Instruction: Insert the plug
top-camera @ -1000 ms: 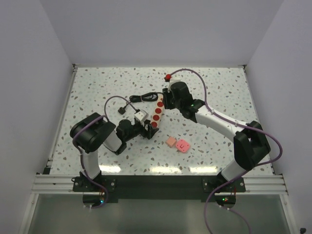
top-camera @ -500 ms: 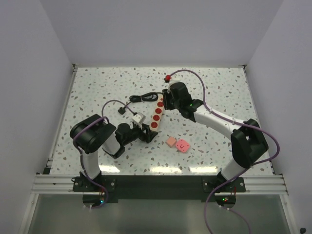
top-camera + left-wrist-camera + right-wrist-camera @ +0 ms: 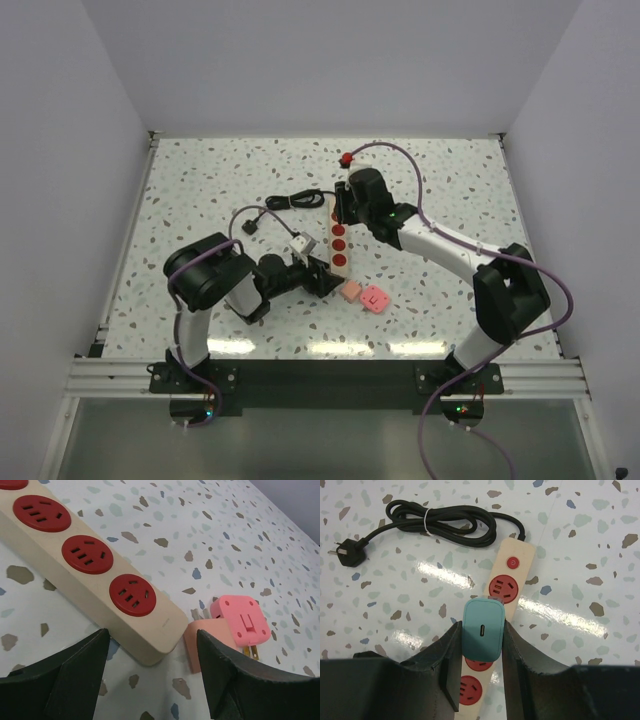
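In the right wrist view, the right gripper [image 3: 480,630] clamps a teal rectangular plastic plug [image 3: 482,640] over the beige red-socketed power strip [image 3: 512,575]. The left wrist and top views show the left gripper [image 3: 151,640] spread wide, near a pink square adapter [image 3: 242,620].

Top cam looks down over the whole table [image 3: 200,180]. Left wrist cam skims low and close, right one probably higher. All catch the power strip [image 3: 339,245].
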{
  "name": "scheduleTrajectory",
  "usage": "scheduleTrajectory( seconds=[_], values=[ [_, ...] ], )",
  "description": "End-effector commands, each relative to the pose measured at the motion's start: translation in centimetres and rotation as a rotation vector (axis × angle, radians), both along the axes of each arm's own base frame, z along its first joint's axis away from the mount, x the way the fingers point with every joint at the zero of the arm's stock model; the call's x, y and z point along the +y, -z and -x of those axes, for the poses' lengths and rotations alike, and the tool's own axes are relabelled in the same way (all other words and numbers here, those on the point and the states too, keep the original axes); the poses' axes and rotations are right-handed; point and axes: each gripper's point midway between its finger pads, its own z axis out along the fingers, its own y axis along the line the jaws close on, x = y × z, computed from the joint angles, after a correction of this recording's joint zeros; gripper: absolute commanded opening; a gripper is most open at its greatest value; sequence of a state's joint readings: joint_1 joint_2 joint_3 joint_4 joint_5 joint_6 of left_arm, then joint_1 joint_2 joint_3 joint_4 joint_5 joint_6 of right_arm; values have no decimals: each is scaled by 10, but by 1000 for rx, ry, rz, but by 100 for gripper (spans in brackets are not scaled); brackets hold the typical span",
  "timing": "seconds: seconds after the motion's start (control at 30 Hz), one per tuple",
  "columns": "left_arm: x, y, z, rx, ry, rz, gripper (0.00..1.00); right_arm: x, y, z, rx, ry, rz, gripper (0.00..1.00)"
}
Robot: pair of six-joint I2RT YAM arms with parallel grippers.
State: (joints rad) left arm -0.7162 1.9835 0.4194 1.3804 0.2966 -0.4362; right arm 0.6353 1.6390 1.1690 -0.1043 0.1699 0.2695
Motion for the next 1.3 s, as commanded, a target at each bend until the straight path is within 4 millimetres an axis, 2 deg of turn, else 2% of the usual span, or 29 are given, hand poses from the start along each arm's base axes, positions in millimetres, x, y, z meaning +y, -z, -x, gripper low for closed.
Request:
scheduleTrajectory(
  seconds=[0.0,0.1,0.17,0.2,0.23,0.27,0.3,0.37,0.4,0.5,0.67,0.87,1.1,1.27],
  values=[
    [-30,-67,9,-187,84,231,75,0,0,-11,-9,51,-32,0],
    [-30,-73,14,-194,92,252,75,0,11,-13,11,67,-37,0],
    [-25,-72,14,-203,72,231,76,0,16,-15,19,74,-41,0],
    [-22,-79,10,-220,48,228,76,0,20,-15,25,77,-43,0],
    [-19,-72,9,-205,33,194,76,0,22,-15,28,77,-43,0],
    [-14,-69,7,-214,17,165,77,1,25,-17,30,80,-44,0],
    [-10,-76,3,-231,-8,162,77,0,27,-17,34,81,-45,0],
    [2,-70,-2,-219,-45,123,78,-1,30,-20,36,89,-46,0],
    [6,-77,-4,-231,-59,130,78,-1,31,-21,36,90,-45,0],
    [26,-78,-13,-227,-119,115,78,-2,32,-27,31,96,-53,0],
    [52,-69,-30,-208,-223,44,78,-1,35,-34,31,100,-45,0],
    [79,-70,-38,-200,-289,51,78,7,33,-43,10,87,-60,0],
    [85,-68,-40,-193,-300,46,78,11,26,-50,-16,75,-64,0],
    [86,-68,-40,-194,-303,48,78,10,30,-52,-17,76,-42,0]
  ],
)
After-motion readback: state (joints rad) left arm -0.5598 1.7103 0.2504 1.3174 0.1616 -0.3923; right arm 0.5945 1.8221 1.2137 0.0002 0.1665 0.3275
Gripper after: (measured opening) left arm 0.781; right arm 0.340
